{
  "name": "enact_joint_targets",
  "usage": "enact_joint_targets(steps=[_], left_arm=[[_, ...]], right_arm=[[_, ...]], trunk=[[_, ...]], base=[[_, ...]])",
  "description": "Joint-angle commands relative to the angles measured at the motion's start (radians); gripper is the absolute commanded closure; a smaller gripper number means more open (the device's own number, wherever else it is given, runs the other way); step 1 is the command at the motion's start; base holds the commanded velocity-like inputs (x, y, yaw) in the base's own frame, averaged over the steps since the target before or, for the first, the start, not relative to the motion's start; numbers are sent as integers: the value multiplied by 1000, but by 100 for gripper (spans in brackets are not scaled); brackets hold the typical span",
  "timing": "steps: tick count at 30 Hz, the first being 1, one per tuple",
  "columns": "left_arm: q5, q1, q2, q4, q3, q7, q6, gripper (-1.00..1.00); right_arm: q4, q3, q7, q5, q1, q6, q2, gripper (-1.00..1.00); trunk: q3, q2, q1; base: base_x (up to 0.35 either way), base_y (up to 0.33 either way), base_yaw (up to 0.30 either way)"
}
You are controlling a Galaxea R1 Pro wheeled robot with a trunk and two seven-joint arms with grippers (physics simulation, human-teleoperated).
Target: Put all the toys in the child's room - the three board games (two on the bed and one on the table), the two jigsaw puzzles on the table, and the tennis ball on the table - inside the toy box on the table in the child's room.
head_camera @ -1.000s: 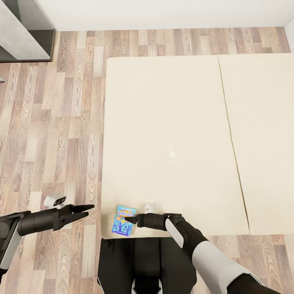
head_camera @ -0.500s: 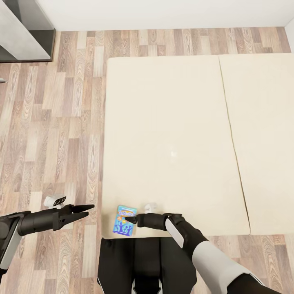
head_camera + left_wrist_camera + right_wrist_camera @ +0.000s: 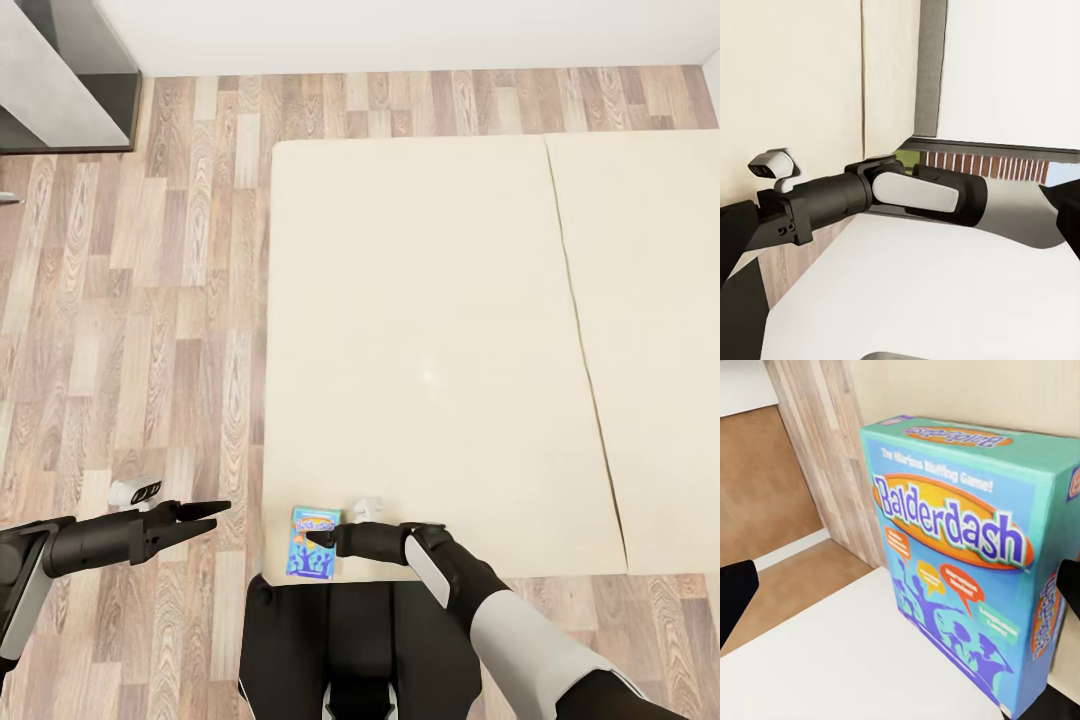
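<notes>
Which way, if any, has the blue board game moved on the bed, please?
No: the camera shifted, but the blue board game keeps its spot by the bed's near left corner.

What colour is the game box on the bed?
The flat printed Balderdash game box is blue and teal with an orange oval; the right wrist view shows it best.

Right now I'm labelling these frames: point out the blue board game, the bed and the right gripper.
blue board game (image 3: pixel 952 555): right wrist view, on its printed front face.
bed (image 3: pixel 420 300): head view, bare cream surface of its left section.
right gripper (image 3: pixel 316 538): head view, fingertips at the game's edge.
</notes>
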Motion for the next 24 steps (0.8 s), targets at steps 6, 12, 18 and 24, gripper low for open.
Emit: enact_joint_targets(steps=[6,12,18,24], left_arm=[[-1,0,0,0,0,-4,11,-100],[-1,0,0,0,0,-4,11,-100],[-1,0,0,0,0,-4,11,-100],[-1,0,2,0,1,-4,11,-100]], right_arm=[[-1,2,-1,-8,0,8,0,-100],[-1,2,-2,-6,-1,10,1,-100],[0,3,-3,-6,-1,12,2,-100],[1,8,-39,-6,-1,15,7,-100]], trunk=[[-1,-2,1],[-1,-2,1],[-1,-2,1],[-1,-2,1]], base=[[0,3,0],[0,0,0],[0,0,0],[0,0,0]])
